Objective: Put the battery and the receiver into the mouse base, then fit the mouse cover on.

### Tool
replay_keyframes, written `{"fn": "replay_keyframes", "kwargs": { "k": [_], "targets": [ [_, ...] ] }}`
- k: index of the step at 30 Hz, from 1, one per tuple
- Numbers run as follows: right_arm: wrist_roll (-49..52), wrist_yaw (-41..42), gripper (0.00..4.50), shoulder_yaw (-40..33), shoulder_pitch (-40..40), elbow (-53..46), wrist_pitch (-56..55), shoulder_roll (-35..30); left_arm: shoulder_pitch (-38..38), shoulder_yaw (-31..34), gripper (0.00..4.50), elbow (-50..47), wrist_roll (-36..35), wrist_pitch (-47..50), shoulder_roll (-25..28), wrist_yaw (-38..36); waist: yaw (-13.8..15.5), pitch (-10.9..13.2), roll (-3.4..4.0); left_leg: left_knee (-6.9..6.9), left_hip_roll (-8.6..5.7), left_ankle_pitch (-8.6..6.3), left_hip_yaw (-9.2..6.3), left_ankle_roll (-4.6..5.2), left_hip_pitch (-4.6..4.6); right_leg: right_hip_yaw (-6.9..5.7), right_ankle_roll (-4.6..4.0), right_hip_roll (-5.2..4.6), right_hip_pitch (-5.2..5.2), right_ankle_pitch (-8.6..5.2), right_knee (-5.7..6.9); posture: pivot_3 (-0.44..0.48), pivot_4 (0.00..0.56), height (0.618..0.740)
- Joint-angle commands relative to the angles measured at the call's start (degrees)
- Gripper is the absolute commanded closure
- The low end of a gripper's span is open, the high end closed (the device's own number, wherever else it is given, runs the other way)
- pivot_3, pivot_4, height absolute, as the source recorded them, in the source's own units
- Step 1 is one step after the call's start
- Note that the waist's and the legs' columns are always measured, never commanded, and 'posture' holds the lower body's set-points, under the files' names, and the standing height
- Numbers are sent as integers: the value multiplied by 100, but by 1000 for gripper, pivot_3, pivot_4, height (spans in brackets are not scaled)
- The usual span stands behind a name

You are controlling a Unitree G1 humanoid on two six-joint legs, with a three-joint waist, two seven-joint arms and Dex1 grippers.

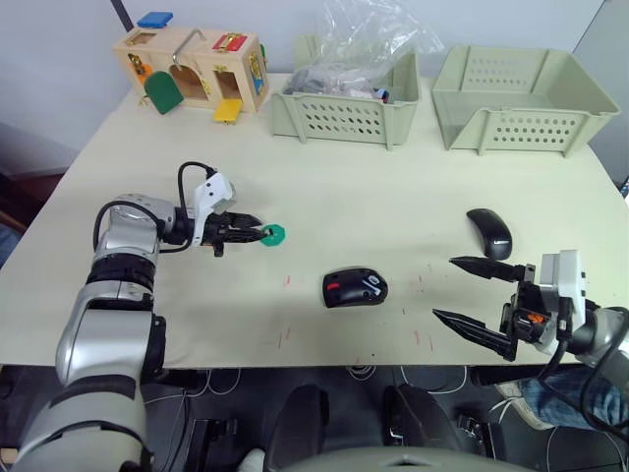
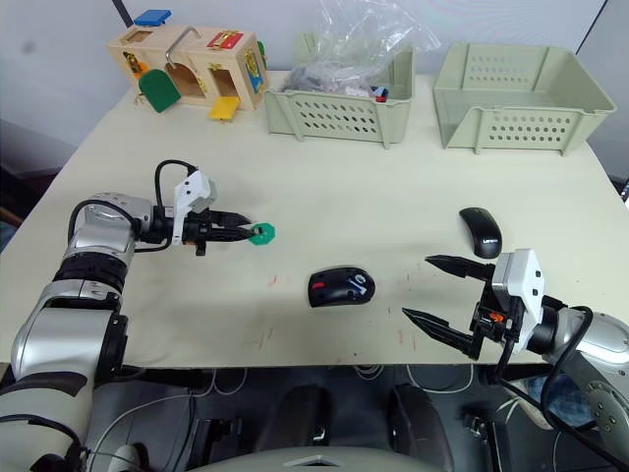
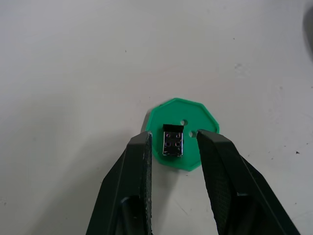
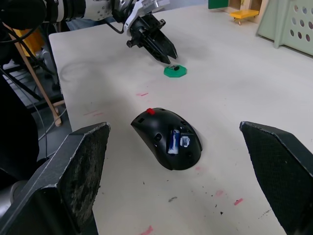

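So our left gripper (image 3: 172, 147) has its fingers slightly parted, straddling the receiver (image 3: 172, 140) on its green disc (image 3: 182, 108), long axis along them. Right gripper (image 1: 470, 290) gapes wide, empty, nearer the mouse base (image 1: 355, 287) mid-tabletop.

From the head we looked forward and down over the whole bench (image 1: 393, 187), both eyes sharing it. Our left wrist camera sat close above the green disc (image 3: 182, 132), looking along its hand's fingers. Our right wrist camera looked low across the mouse base (image 4: 167, 138) toward that disc.
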Motion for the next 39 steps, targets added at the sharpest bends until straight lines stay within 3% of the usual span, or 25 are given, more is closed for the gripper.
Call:
{"fn": "replay_keyframes", "kwargs": {
  "k": [1, 39],
  "targets": [
    [62, -57, 0, -129, 10, -199, -93, 20, -149, -38, 2934, 103, 141, -236, 10, 44, 0, 0, 0, 0, 0, 0, 0, 0, 0, 0, 0, 0, 0, 0, 0, 0, 150, 740],
    [123, -258, 0, -121, 45, -324, -3, -22, -291, -14, 2934, 570, 421, -823, -99, 112, 0, 0, -1, 1, 0, 0, 0, 0, 0, -1, 0, 0, 0, 0, 3, 0, 150, 740]
  ]
}}
